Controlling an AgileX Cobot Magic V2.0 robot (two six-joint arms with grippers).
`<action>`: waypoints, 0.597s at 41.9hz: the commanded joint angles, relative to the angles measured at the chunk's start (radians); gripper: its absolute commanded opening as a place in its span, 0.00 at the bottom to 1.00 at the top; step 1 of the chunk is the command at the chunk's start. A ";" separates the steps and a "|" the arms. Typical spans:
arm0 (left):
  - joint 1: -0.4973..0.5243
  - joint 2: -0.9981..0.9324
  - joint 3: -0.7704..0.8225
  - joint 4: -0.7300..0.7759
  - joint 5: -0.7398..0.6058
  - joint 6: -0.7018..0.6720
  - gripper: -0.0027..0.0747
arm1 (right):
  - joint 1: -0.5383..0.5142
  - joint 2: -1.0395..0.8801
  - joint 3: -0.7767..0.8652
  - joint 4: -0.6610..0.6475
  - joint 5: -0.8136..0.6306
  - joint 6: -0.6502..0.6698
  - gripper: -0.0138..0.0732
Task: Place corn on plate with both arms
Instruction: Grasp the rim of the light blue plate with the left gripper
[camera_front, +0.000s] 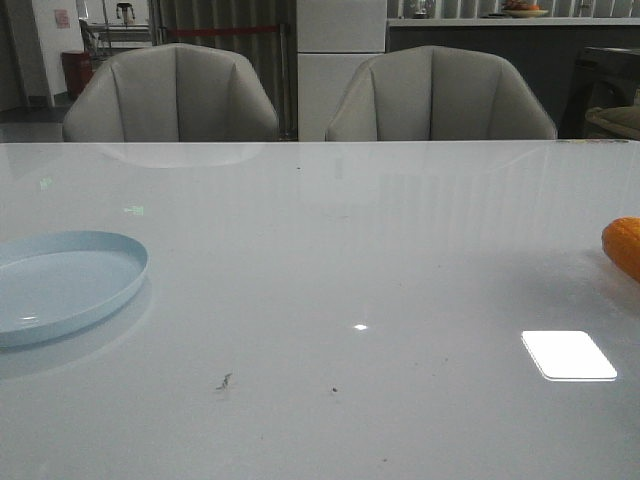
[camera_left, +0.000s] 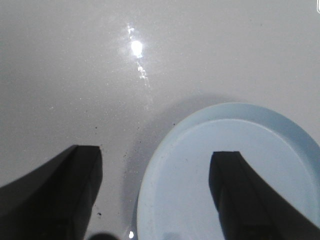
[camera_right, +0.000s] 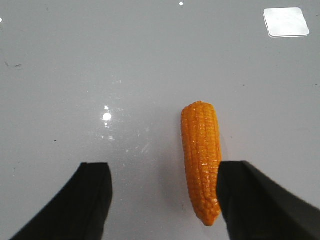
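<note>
No readable text in any view

The corn (camera_right: 202, 167), the plate (camera_front: 95, 290) and the table (camera_front: 340, 260) carry no letters, labels or numbers; a small pink sign (camera_front: 62, 18) on the far wall is too blurred to read

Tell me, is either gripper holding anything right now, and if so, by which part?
Nothing is held. The right gripper is open above the corn, which lies on the table. The left gripper is open over the plate.
</note>
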 joint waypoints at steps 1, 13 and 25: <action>0.007 0.059 -0.122 -0.029 0.062 -0.011 0.70 | -0.005 -0.019 -0.037 -0.005 -0.074 -0.009 0.79; 0.007 0.259 -0.293 -0.022 0.248 -0.011 0.69 | -0.005 -0.019 -0.037 -0.005 -0.065 -0.009 0.79; 0.007 0.292 -0.300 -0.020 0.282 -0.011 0.52 | -0.005 -0.019 -0.037 -0.005 -0.053 -0.009 0.79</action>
